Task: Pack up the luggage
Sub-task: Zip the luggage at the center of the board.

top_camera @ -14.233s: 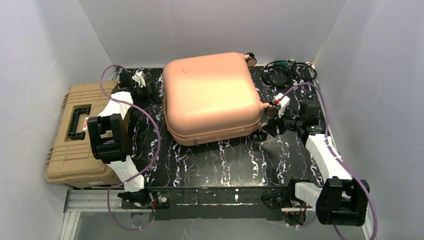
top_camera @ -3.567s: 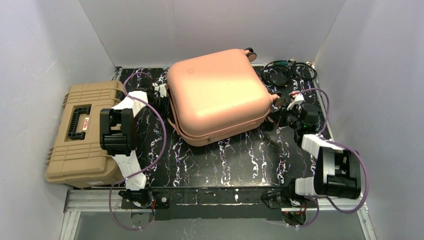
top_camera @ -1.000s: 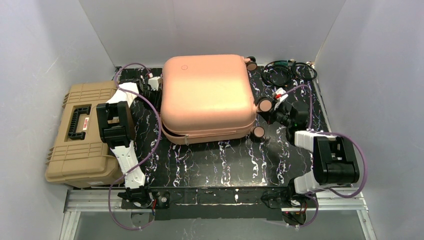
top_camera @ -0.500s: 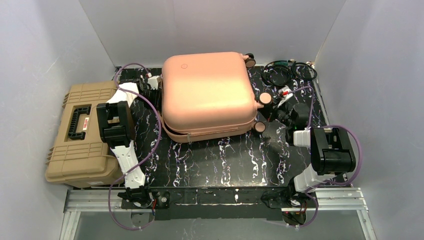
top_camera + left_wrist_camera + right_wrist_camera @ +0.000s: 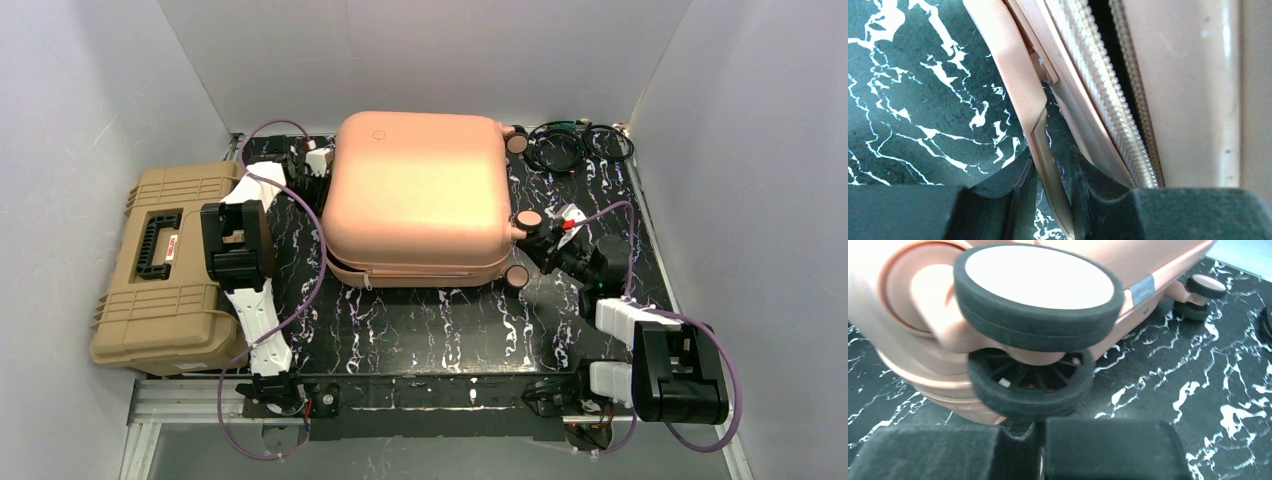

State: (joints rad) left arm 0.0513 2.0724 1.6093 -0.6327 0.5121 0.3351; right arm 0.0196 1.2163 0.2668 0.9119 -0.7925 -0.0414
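Top external view: luggage (image 5: 415, 190) lying flat, closed, centre back, between your grippers. Left gripper (image 5: 312, 165) is nipping pink tab (image 5: 1048, 165) narrowly at luggage's left seam, which is running front-to-back; right gripper (image 5: 537, 240), fully closed, is sitting just beside wheel (image 5: 528, 220).

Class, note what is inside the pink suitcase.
Contents hidden: the suitcase lies with its lid down. The left wrist view shows only a dark gap between its parted zip teeth.
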